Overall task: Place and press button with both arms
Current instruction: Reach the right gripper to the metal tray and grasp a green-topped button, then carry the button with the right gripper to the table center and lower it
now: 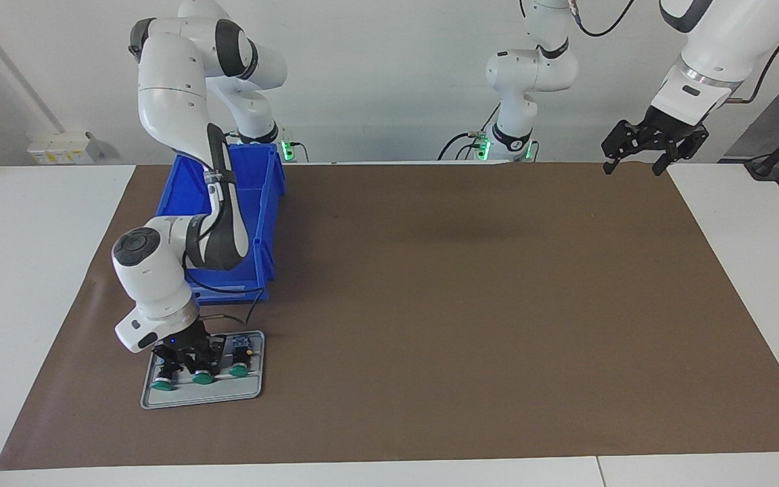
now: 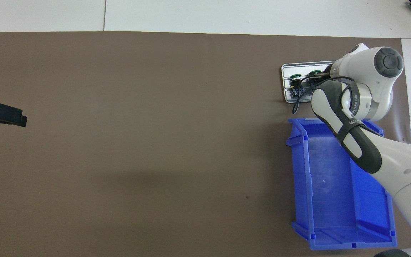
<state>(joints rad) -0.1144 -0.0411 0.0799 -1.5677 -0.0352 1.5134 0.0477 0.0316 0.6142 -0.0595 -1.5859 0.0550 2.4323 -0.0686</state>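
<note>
Three green-capped buttons stand in a row on a small grey tray (image 1: 227,393) toward the right arm's end of the table. My right gripper (image 1: 193,362) is down on the tray, at the middle button (image 1: 203,377) (image 2: 314,74). Its black hand merges with the black button bodies. The two other buttons (image 1: 162,385) (image 1: 239,370) stand on either side. In the overhead view the right arm's wrist covers part of the tray (image 2: 290,67). My left gripper (image 1: 633,166) (image 2: 20,119) hangs open and empty over the mat's edge at the left arm's end, where that arm waits.
A blue bin (image 1: 269,203) (image 2: 300,171) stands nearer to the robots than the tray, close beside it, and the right arm reaches over it. A brown mat (image 1: 470,291) covers the table between the two arms.
</note>
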